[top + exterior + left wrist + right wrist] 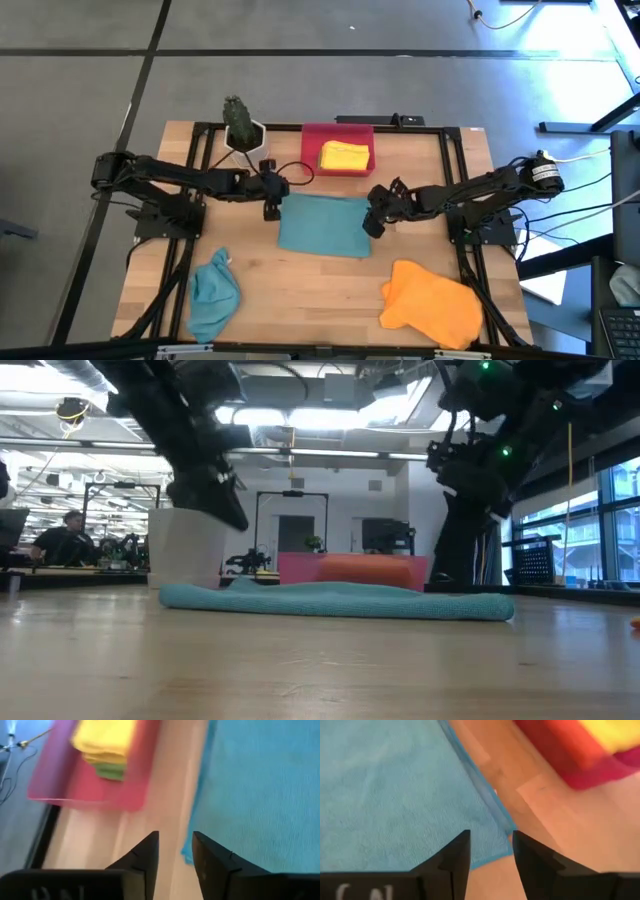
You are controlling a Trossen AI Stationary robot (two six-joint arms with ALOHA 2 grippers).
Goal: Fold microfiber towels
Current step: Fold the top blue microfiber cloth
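Both sets of jaws read as partly open from my seat, with bare gaps and nothing held. The left gripper [175, 852] hangs above the far left corner of the folded teal towel [322, 223], which lies flat on the worktop [300, 300] between the two arms; the right gripper [490, 851] hangs over the towel's far right corner. Beyond the jaws, the red tray [312, 140] holds a folded yellow towel [345, 156] stacked on a green one [111, 771].

Wooden table [330, 290]; two teal towels [322, 224], orange towel [432, 295], red tray [310, 150], potted plant [240, 122]
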